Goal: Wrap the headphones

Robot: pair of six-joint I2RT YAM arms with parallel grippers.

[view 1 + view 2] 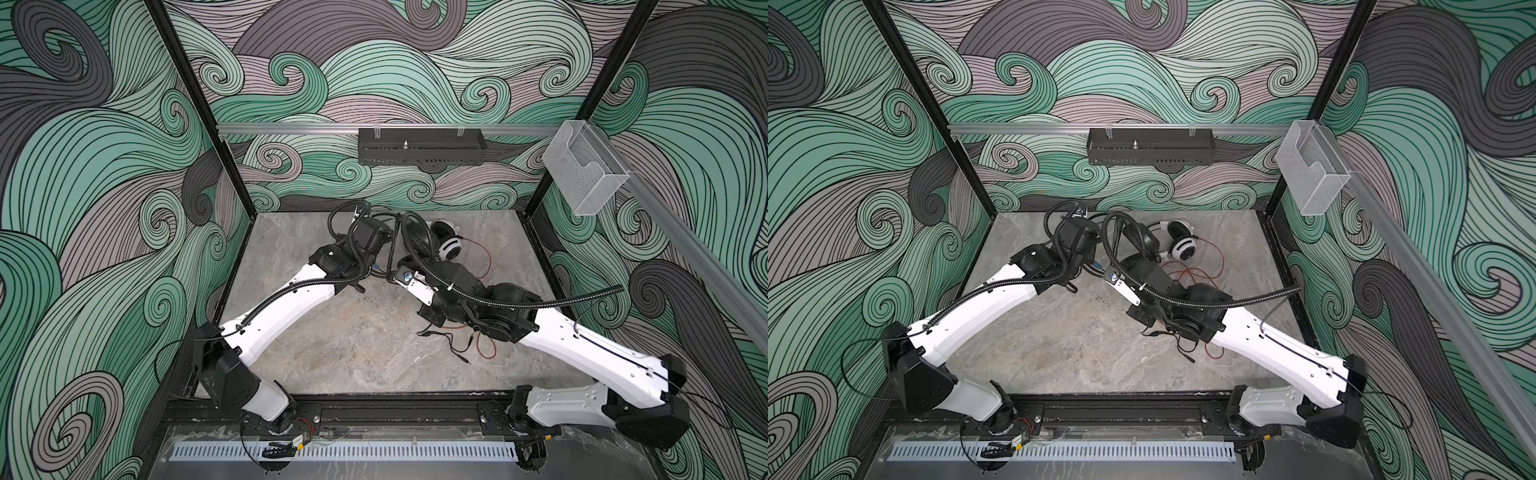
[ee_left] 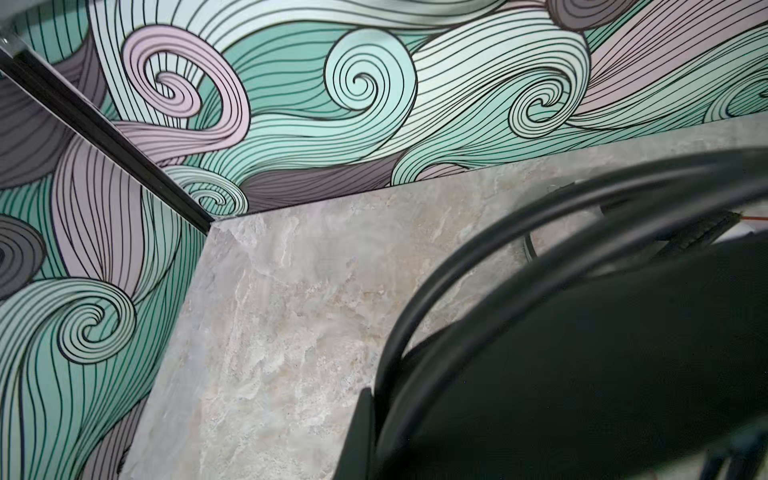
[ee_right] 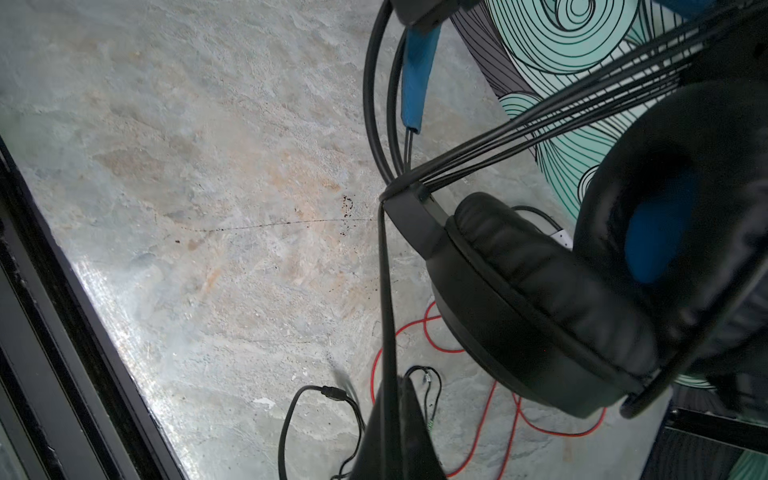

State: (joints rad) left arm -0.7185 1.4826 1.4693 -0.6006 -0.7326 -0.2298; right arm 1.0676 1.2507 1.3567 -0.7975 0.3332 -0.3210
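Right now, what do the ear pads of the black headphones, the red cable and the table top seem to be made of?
Ear pads: likely soft black leatherette, faint sheen; wrinkled folds show.
Red cable: probably plastic or rubber jacket, smooth; lies in loose curves.
Table top: marble-look stone or laminate, slightly glossy; grey veins, glare.

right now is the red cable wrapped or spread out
Spread out: the red cable lies in loose loops on the table, not around the white headset.

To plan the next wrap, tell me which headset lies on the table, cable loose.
The white-and-black headset, at the back of the table, red cable sprawled loose; the black headset is raised, black cable wound across its band.
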